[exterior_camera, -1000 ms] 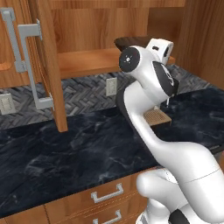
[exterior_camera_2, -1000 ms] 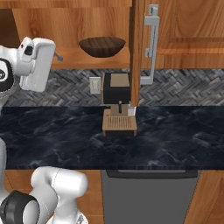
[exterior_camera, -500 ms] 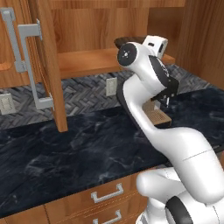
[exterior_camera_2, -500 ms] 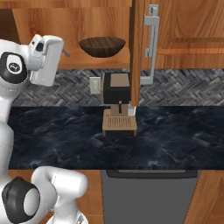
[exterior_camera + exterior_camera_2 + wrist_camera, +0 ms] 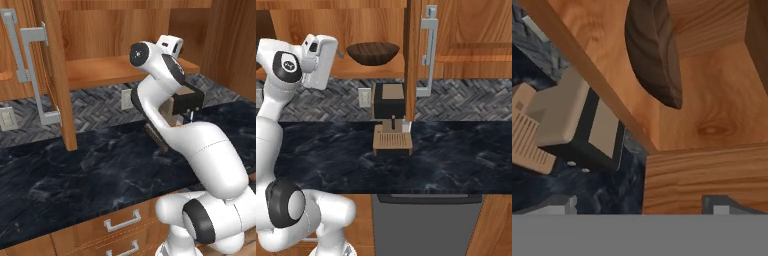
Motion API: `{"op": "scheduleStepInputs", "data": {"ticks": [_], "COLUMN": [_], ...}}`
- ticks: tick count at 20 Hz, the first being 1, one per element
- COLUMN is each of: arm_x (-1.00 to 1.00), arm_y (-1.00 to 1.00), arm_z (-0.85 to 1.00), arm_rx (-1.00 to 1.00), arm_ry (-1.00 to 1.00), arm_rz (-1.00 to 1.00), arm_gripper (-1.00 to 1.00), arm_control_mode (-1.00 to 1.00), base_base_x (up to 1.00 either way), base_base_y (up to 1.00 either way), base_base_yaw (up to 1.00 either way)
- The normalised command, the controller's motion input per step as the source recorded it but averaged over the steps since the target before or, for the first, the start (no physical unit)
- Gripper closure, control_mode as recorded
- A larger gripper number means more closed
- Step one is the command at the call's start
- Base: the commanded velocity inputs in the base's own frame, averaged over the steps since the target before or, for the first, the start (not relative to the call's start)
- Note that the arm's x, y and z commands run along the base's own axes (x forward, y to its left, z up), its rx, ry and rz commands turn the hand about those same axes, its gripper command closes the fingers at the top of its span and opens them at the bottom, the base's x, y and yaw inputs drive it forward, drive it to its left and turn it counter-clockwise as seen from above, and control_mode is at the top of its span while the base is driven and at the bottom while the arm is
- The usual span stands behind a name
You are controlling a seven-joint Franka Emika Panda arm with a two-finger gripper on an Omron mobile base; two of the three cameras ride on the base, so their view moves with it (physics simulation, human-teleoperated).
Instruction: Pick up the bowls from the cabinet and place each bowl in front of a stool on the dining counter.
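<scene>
The dark brown wood-grained bowl (image 5: 372, 52) rests on the wooden shelf (image 5: 366, 71) of the open reddish-brown cabinet (image 5: 100, 30). In the hand view the bowl (image 5: 654, 50) appears rolled sideways, ahead of the gripper and apart from it. My gripper (image 5: 340, 52) is at shelf height, a short way left of the bowl. Its fingertips (image 5: 559, 204) stand wide apart at the bottom of the hand view with nothing between them, so my gripper (image 5: 643, 205) is open. The pale beige-olive bowl, the stools and the dining counter are out of view.
A black-and-tan coffee machine (image 5: 390, 117) stands on the black marble countertop (image 5: 456, 150) under the shelf. An open cabinet door (image 5: 415, 55) with a grey bar handle (image 5: 428, 50) hangs right of the bowl; another open door (image 5: 55, 75) hangs at the left. Drawers (image 5: 122, 221) sit below.
The hand has risen slightly and swung right along the shelf toward the dark bowl. The bowl and the coffee machine have not moved.
</scene>
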Motion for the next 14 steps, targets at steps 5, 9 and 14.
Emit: {"op": "scheduleStepInputs", "data": {"ticks": [5,9,14], "arm_x": [0.44,0.37,0.40], "arm_y": [0.03,0.14,0.03], "arm_z": [0.05,0.01,0.00], "arm_rx": [0.00,0.00,0.00], "arm_ry": [0.00,0.00,0.00], "arm_rz": [0.00,0.00,0.00], "arm_gripper": [-1.00,-1.00,-1.00], "arm_control_mode": [-1.00,-1.00,-1.00], "base_base_x": [0.00,0.00,0.00], "base_base_y": [0.00,0.00,0.00], "base_base_yaw": [0.00,0.00,0.00]}}
